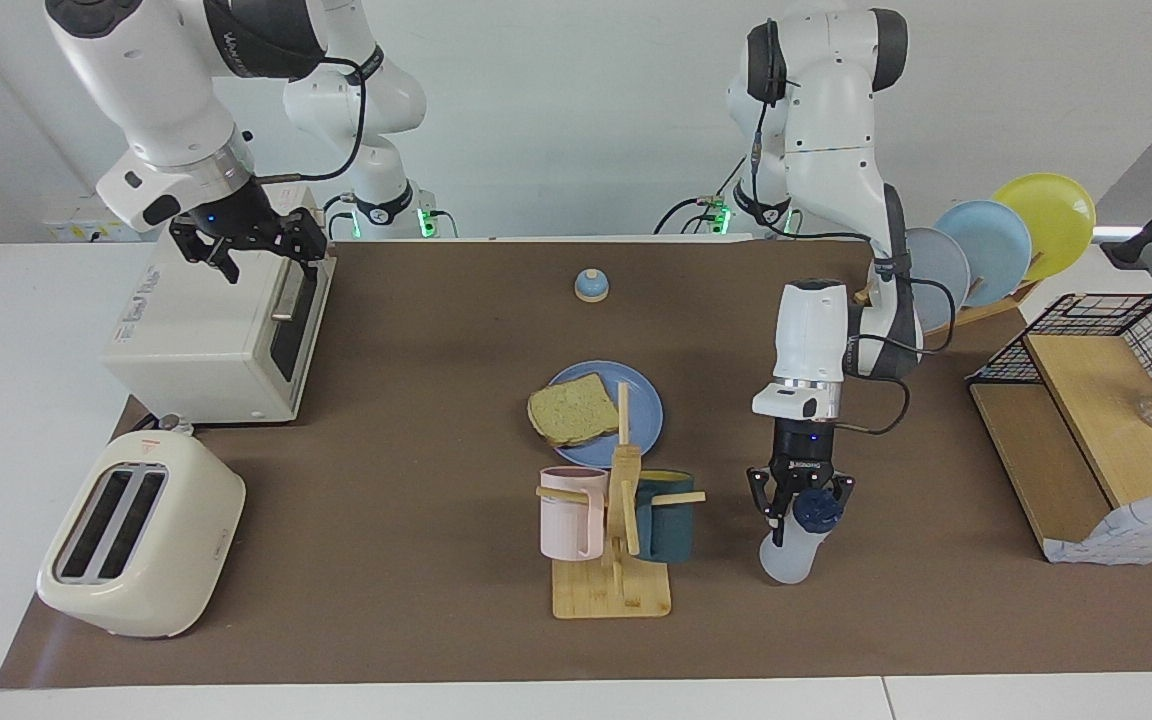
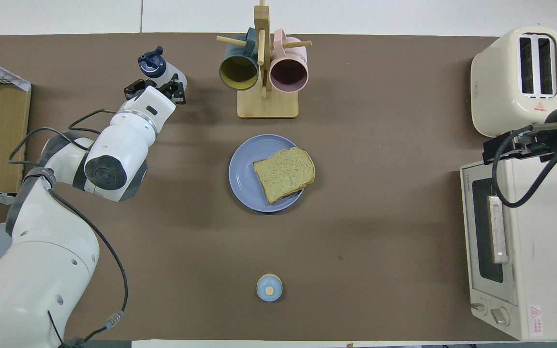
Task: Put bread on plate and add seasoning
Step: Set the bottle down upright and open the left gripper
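The bread is lying on the plate near the middle of the table, one corner sticking out past the rim toward the right arm's end. The bottle is standing tilted on the table, beside the mug rack toward the left arm's end, with its dark cap leaning to one side. The left gripper is reaching down from above and gripping the bottle at its neck just under the cap, jaws closed tight on it; the bottle's base appears to be touching or nearly touching the table, and which of the two cannot be told. The right gripper is hanging over the front top edge of the oven at the right arm's end, jaws spread wide and holding nothing, and that arm is waiting. A toaster is sitting farther from the robots than the oven. The rack is holding a pink mug and a teal mug, and is standing farther from the robots than the plate. A bell is sitting nearer to the robots than the plate. At the left arm's end, spare plates are standing in a holder, and a wire basket is resting on a wooden shelf.
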Controlling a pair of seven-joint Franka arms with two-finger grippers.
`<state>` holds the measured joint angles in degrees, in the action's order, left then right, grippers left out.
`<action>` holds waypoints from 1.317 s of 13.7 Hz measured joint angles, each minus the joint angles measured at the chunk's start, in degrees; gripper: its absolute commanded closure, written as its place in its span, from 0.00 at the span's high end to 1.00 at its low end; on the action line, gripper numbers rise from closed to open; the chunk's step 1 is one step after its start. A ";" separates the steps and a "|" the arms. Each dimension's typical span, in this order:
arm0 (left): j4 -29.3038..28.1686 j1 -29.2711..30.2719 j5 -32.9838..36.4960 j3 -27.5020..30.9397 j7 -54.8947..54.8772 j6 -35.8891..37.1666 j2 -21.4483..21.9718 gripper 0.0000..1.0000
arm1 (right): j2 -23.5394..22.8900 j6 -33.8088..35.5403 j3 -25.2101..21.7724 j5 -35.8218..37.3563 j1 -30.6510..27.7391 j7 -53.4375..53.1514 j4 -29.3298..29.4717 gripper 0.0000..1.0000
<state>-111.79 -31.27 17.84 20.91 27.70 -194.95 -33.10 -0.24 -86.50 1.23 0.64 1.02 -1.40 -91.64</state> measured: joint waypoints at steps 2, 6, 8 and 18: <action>-0.02 0.13 0.00 0.01 -1.56 0.07 -0.43 0.00 | 0.00 0.00 0.00 0.00 0.00 0.00 0.00 1.00; -0.02 0.14 0.00 0.01 -1.81 0.10 -0.57 0.28 | 0.00 0.00 0.00 0.00 0.00 0.00 0.00 1.00; -0.02 0.14 0.00 0.01 -1.81 0.10 -0.57 0.69 | 0.00 0.00 0.00 0.00 0.00 0.00 0.00 1.00; -0.16 0.60 0.00 0.05 -1.81 0.33 -0.57 1.00 | 0.00 0.00 0.00 0.00 0.00 0.00 0.00 1.00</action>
<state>-111.95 -30.67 17.84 20.96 25.89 -194.63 -33.67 -0.24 -86.50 1.23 0.64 1.02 -1.40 -91.64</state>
